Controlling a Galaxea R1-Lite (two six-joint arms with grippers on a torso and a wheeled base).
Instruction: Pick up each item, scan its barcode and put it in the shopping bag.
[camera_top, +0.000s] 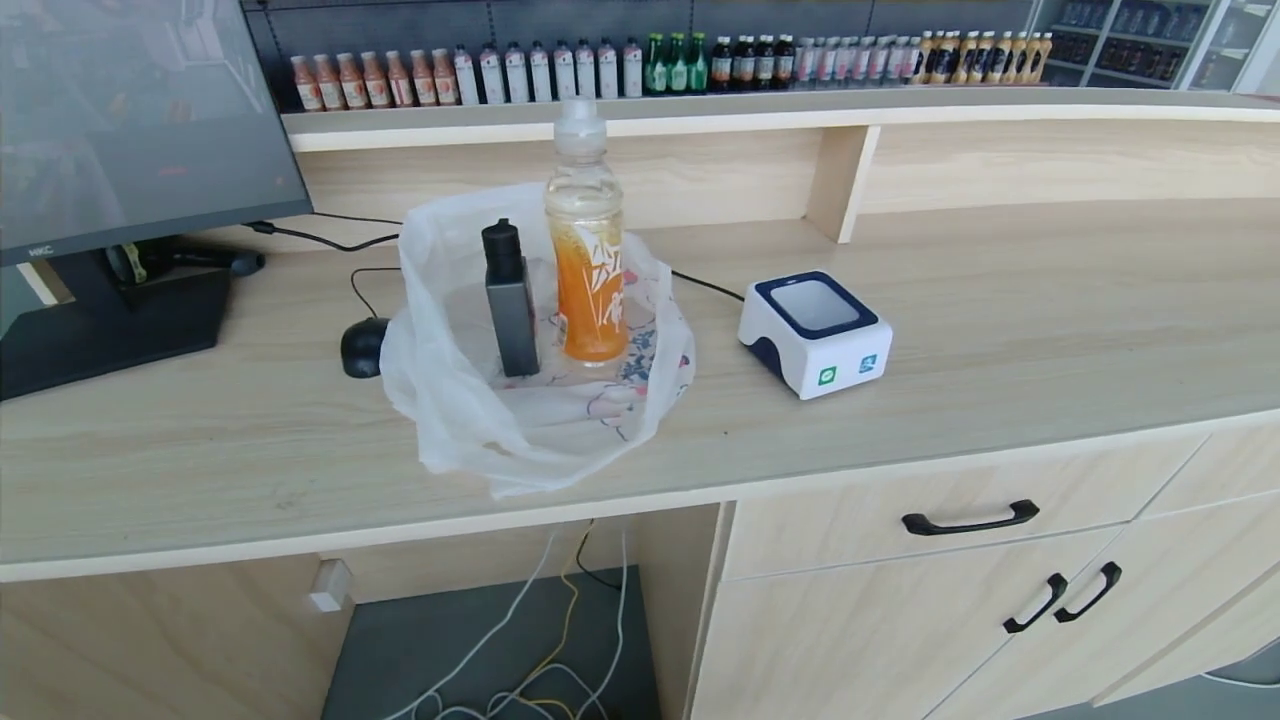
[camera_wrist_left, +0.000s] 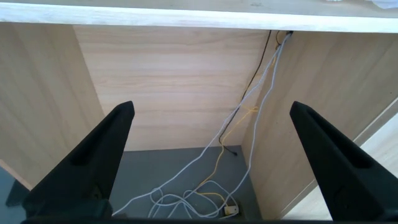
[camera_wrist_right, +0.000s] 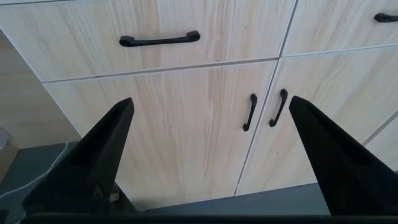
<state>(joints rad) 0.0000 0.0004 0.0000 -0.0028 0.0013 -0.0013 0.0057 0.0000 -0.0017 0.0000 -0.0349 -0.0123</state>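
Head view: the orange bottle (camera_top: 588, 290) and dark bottle (camera_top: 511, 310) stand inside the shopping bag (camera_top: 440, 390), beside the scanner (camera_top: 815, 335); the task looks finished.

Left wrist view: the left pincer (camera_wrist_left: 211, 107) is spread and empty, with the bench (camera_wrist_left: 186, 15) above it.

Right wrist view: the right pincer (camera_wrist_right: 209, 101) is spread and empty, facing the drawer (camera_wrist_right: 186, 59).

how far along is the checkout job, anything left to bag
Done: the clear plastic bottle of orange drink and the dark grey rectangular bottle stand in the white plastic shopping bag. In hand: nothing; left gripper and right gripper are open, below the counter. Left: seemingly nothing to scan.
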